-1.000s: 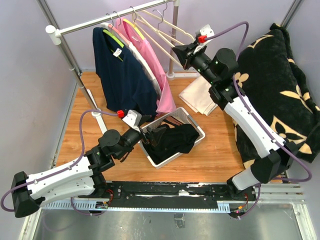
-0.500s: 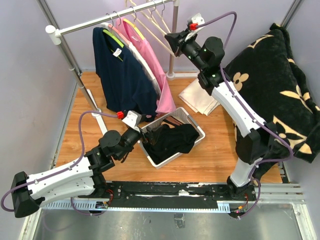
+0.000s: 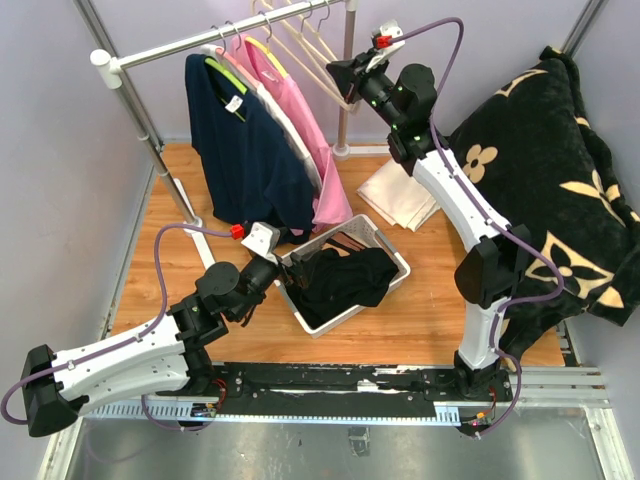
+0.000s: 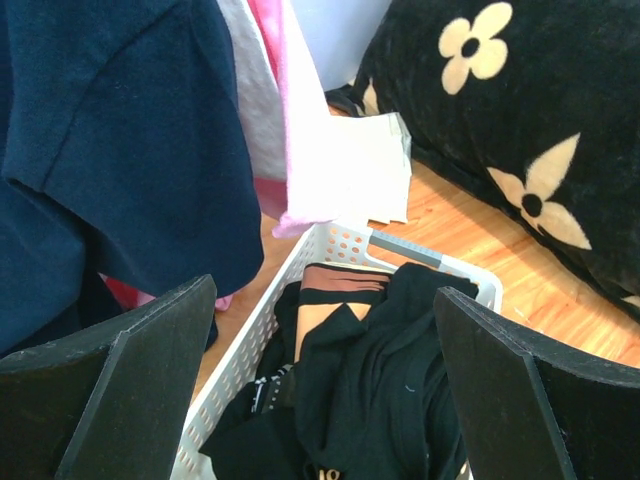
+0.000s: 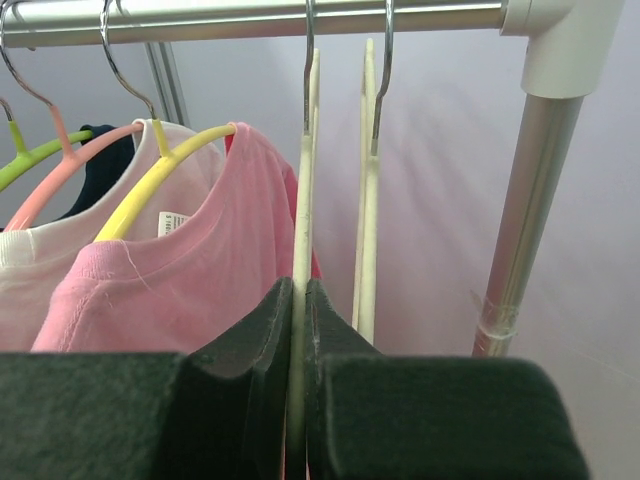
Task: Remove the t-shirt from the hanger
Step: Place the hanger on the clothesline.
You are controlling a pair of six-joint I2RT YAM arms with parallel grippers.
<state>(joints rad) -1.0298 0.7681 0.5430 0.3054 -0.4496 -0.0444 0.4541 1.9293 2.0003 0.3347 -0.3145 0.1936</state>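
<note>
My right gripper (image 5: 300, 300) is shut on a bare cream hanger (image 5: 303, 200) whose hook is over the rail (image 5: 250, 15); from above, the gripper (image 3: 338, 75) is high up beside the rail's right post. A second bare cream hanger (image 5: 367, 200) hangs just right of it. To the left, a pink t-shirt (image 5: 200, 280) hangs on a yellow hanger (image 5: 160, 175), with a white and a navy t-shirt (image 3: 245, 150) behind. My left gripper (image 4: 325, 290) stands open, holding nothing, over a black garment (image 4: 390, 380) lying in the white basket (image 4: 250, 340).
The rack's metal post (image 5: 530, 200) stands close on the right of my right gripper. A black blanket with cream flowers (image 3: 550, 180) fills the right side. A folded beige cloth (image 3: 395, 190) lies on the wooden floor behind the basket (image 3: 392, 250).
My right arm has moved towards the rail with the cream hanger, which now hangs straighter. The left arm has stayed put.
</note>
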